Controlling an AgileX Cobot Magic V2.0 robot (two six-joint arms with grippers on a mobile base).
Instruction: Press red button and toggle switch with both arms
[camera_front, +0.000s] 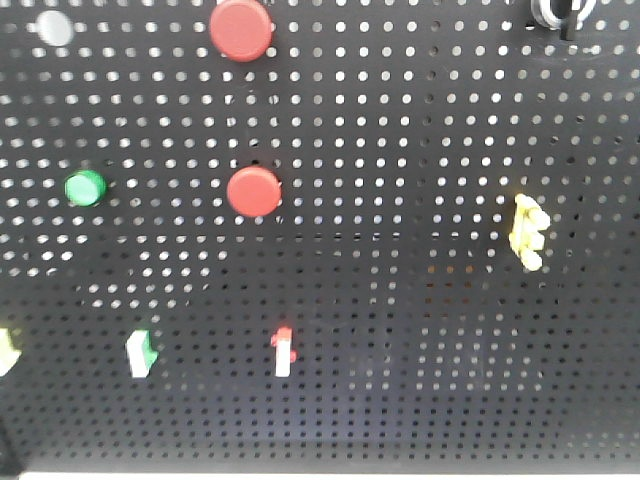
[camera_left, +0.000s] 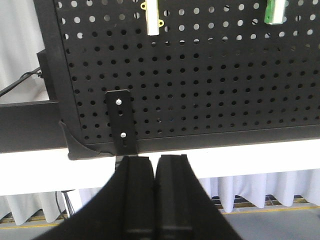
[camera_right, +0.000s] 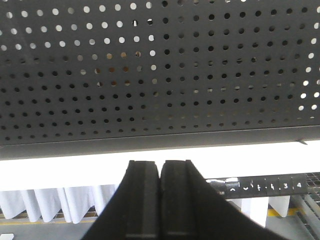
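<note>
Left wrist-mounted view: left tool (camera_left: 155, 160), black, jaws pressed together with nothing between them. It is held level and faces the lower left corner of the perforated board (camera_left: 225, 100), with its tips just under the bottom rail, by the white surface (camera_left: 260, 162). A screwed bracket (camera_left: 121, 122) sits just above the tool and slightly left, the yellow-capped switch (camera_left: 153, 17) is directly above it, and the green switch (camera_left: 275, 11) is up and to the right. Right wrist-mounted view: right tool (camera_right: 160, 164), black, jaws likewise closed on nothing, in the same level pose under the bottom rail. Only plain holes show above it, so its place along the board cannot be fixed. Exterior front-facing view, neither tool in frame: green round button (camera_front: 85, 188); red button (camera_front: 241, 28), the larger, at the board's top edge; smaller red button (camera_front: 253, 191) below it; red switch (camera_front: 284, 350); yellow block (camera_front: 527, 232). Governing relation: the red button lies well above both tools, up and to the right of the left tool, and its press axis runs straight into the board. Judgement: a long climb comes before any press. Which tool is nearer, and which switch the task means, cannot be told.
</note>
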